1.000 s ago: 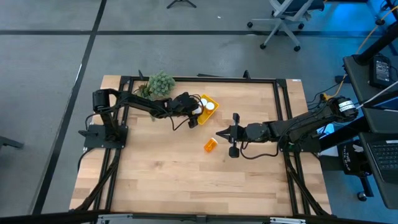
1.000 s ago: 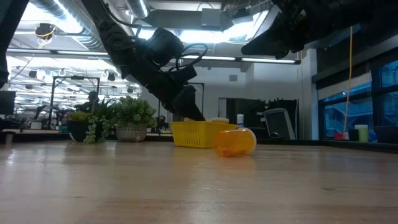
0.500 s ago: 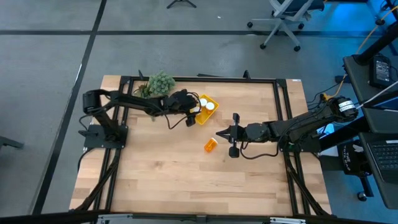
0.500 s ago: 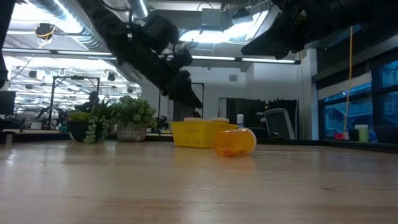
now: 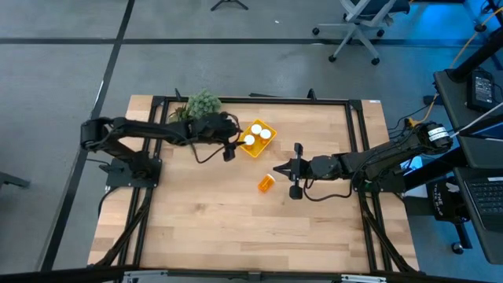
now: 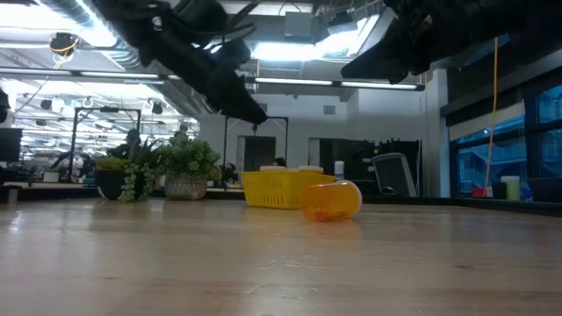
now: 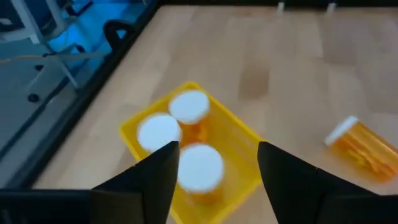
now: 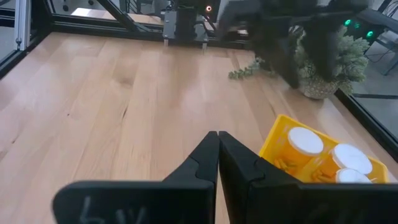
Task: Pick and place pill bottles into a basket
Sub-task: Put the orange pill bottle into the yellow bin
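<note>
The yellow basket [image 5: 258, 138] stands at the far middle of the table, with three white-capped orange pill bottles [image 7: 186, 140] upright inside it. A fourth bottle [image 5: 267, 183] lies on its side on the table, nearer than the basket; it also shows in the low view [image 6: 332, 200]. My left gripper [image 5: 233, 146] hangs open and empty just left of the basket and above it; its fingers stand apart in the left wrist view [image 7: 214, 158]. My right gripper [image 5: 277, 170] is shut and empty, above the table, just right of the lying bottle.
A green potted plant [image 5: 203, 104] stands at the far edge, left of the basket, close behind my left arm. A black frame [image 5: 251, 100] runs around the table. Bare wood lies across the near half of the table [image 5: 236, 228].
My left gripper has drawn back from over the basket toward the table's left edge and has risen. The three caps in the basket now show uncovered. The lying bottle has stayed where it was.
</note>
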